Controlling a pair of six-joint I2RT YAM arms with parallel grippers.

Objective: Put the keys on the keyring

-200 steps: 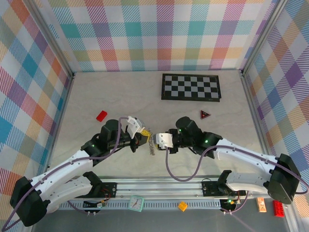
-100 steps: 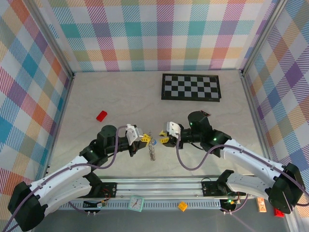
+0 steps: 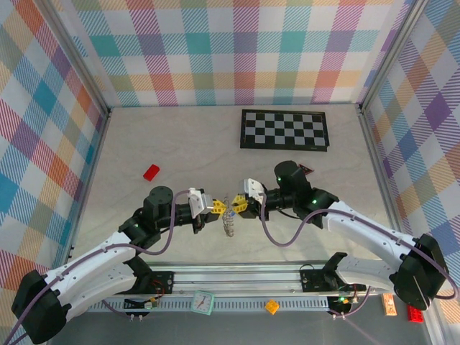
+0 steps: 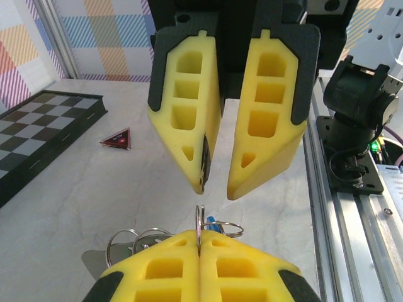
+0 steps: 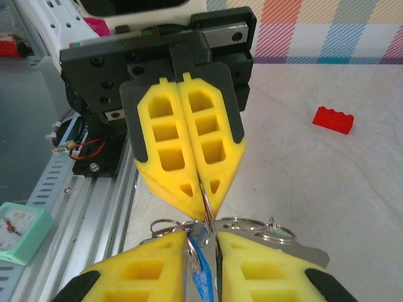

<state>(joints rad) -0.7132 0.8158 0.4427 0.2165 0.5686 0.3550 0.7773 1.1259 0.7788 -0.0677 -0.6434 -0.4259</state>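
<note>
Silvery keyring (image 3: 228, 224) dangles toward six o'clock on the table (image 3: 172, 144), pinched in our left gripper (image 3: 218, 208), jaws together. At its three o'clock our right gripper (image 3: 236, 208) stands narrowly apart, with the blue key (image 5: 198, 277) just beyond its fingertips.

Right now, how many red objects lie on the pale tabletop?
2. A red rectangular plastic block lies on the left side; a small red triangle lies near the black-and-white chequered board, beside the right arm. More may hide under the arms.

I get bright, even light from overhead — only soft, short shadows on the table (image 3: 180, 144), all views sharp
</note>
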